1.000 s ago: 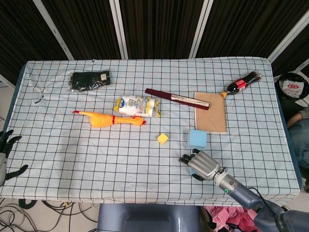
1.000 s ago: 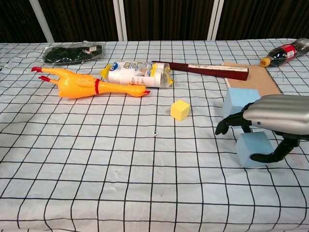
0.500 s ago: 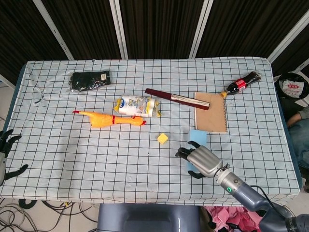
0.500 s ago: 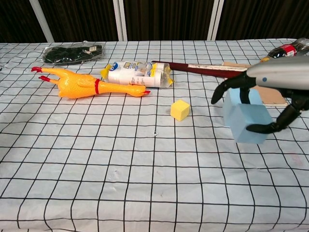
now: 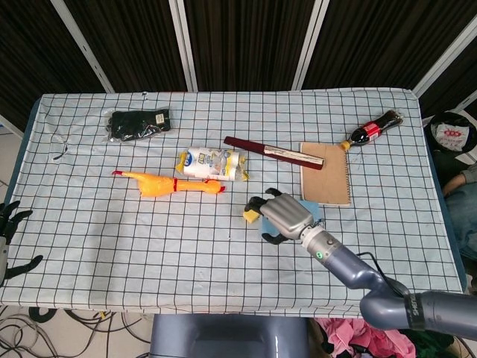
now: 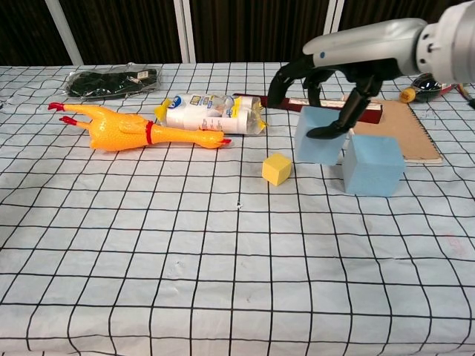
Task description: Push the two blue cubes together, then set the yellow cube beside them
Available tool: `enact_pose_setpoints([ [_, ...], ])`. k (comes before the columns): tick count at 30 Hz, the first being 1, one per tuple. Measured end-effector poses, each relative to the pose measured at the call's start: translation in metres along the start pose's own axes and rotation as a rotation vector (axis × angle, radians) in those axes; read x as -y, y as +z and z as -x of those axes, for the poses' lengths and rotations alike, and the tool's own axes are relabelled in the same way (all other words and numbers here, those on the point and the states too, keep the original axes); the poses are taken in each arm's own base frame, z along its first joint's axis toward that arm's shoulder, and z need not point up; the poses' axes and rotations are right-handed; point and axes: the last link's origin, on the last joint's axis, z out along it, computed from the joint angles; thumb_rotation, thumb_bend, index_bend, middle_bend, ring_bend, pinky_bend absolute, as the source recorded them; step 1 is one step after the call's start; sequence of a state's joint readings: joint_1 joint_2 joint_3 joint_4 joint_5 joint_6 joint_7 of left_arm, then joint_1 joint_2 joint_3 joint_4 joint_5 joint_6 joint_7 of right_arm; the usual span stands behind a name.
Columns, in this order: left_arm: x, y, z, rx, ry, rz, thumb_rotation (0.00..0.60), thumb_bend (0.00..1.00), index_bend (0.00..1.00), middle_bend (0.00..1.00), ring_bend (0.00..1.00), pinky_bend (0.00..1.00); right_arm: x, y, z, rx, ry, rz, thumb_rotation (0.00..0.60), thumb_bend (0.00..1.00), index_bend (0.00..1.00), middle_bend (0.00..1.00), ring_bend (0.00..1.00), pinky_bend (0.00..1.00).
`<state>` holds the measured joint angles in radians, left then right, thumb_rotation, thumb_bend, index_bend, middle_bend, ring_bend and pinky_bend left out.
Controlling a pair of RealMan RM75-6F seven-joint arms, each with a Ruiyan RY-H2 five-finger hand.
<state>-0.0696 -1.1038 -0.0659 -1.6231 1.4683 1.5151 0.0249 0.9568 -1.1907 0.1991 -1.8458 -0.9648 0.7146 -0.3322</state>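
In the chest view my right hand (image 6: 335, 68) grips a light blue cube (image 6: 319, 139) from above and holds it slightly tilted, well above the cloth. It hangs close to the left side of the second blue cube (image 6: 373, 165), which sits on the checked tablecloth. I cannot tell if the two cubes touch. The small yellow cube (image 6: 277, 168) lies a little left of and in front of the held cube. From the head view my right hand (image 5: 283, 215) covers the held cube; the yellow cube (image 5: 250, 216) peeks out at its left. My left hand (image 5: 7, 237) stays off the table's left edge, fingers spread, empty.
A yellow rubber chicken (image 6: 126, 130) and a wrapped white packet (image 6: 211, 113) lie to the left behind the cubes. A dark red flat box (image 5: 274, 152), a brown notebook (image 5: 325, 173) and a cola bottle (image 5: 373, 130) sit behind on the right. A black pouch (image 5: 138, 124) lies far back left.
My right hand has picked the near blue cube up off the cloth and carried it away from me and leftward, to the left side of the other blue cube.
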Motion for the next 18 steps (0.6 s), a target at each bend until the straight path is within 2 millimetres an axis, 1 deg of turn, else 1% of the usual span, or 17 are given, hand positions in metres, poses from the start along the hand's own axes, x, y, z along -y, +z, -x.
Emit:
enact_pose_setpoints([
  [6, 0.001, 0.000, 0.000, 0.000, 0.002, -0.003, 0.600, 0.04, 0.21, 0.07, 0.00, 0.00, 0.003, 0.034, 0.001, -0.009, -0.031, 0.022, 0.600, 0.39, 0.24, 0.16, 0.54, 0.10],
  [9, 0.001, 0.000, 0.000, 0.000, 0.001, -0.001, 0.600, 0.04, 0.21, 0.07, 0.00, 0.00, -0.001, 0.045, 0.004, -0.012, -0.090, 0.034, 0.600, 0.39, 0.24, 0.16, 0.54, 0.09],
  [12, 0.001, 0.000, -0.001, -0.001, 0.003, -0.002, 0.600, 0.04, 0.21, 0.07, 0.00, 0.00, -0.005, 0.053, 0.011, -0.009, -0.143, 0.042, 0.600, 0.39, 0.24, 0.16, 0.54, 0.09],
  [18, 0.001, 0.000, -0.001, -0.006, 0.007, -0.006, 0.600, 0.04, 0.21, 0.07, 0.00, 0.00, -0.008, 0.059, 0.020, -0.013, -0.191, 0.027, 0.600, 0.39, 0.24, 0.16, 0.54, 0.09],
])
